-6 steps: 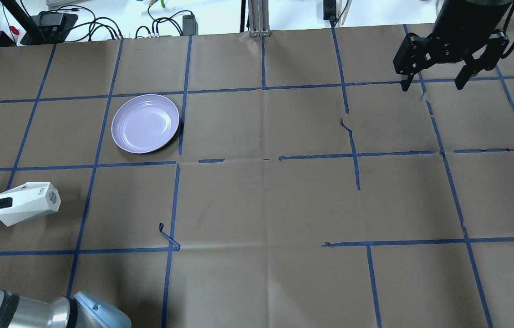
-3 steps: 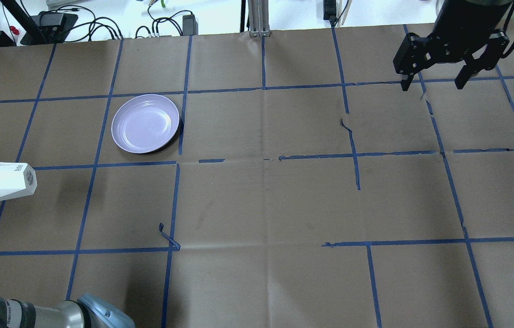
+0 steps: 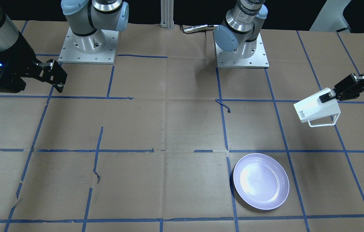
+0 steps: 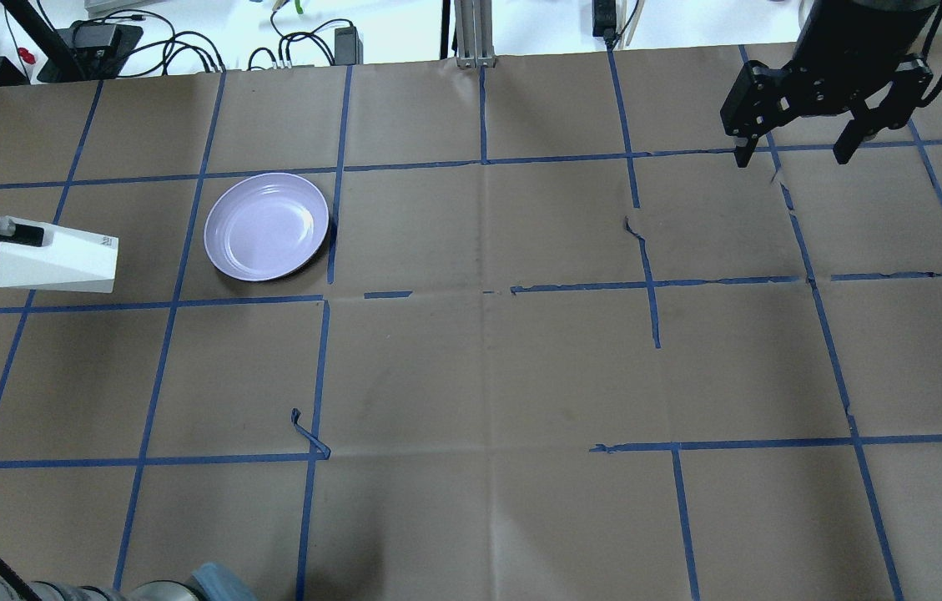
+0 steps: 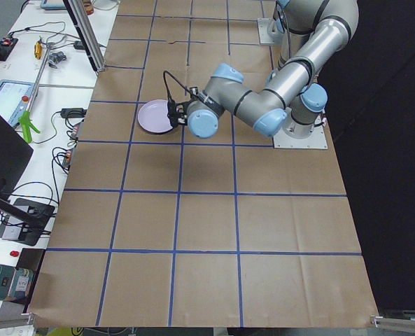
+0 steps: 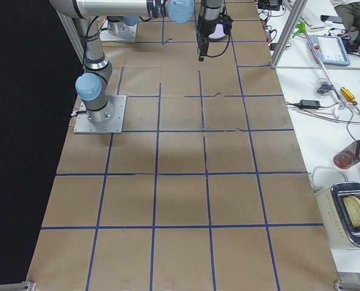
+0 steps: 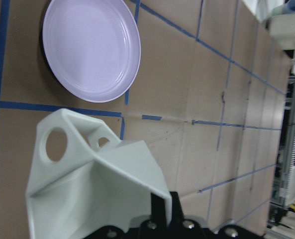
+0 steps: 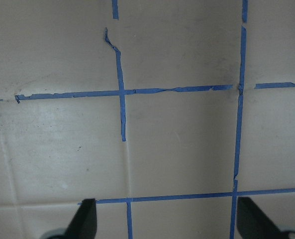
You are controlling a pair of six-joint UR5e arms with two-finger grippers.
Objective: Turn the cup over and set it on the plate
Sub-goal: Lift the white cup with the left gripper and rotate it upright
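On the cup (image 3: 317, 108) we see small dark letters near its end. They look like "bdo", but we cannot read them with certainty. The left gripper (image 3: 326, 96) is clenched on the cup's other end and holds it on its side, above the tabletop (image 4: 479, 376). It is near the plate (image 4: 266, 225) but not touching it. Only one of the fingers (image 4: 22, 233) shows on the wall, and the other is hidden. The right gripper (image 4: 792, 157) has its fingers spread with nothing between them. In the left wrist view the bottom edge cuts the cup off.
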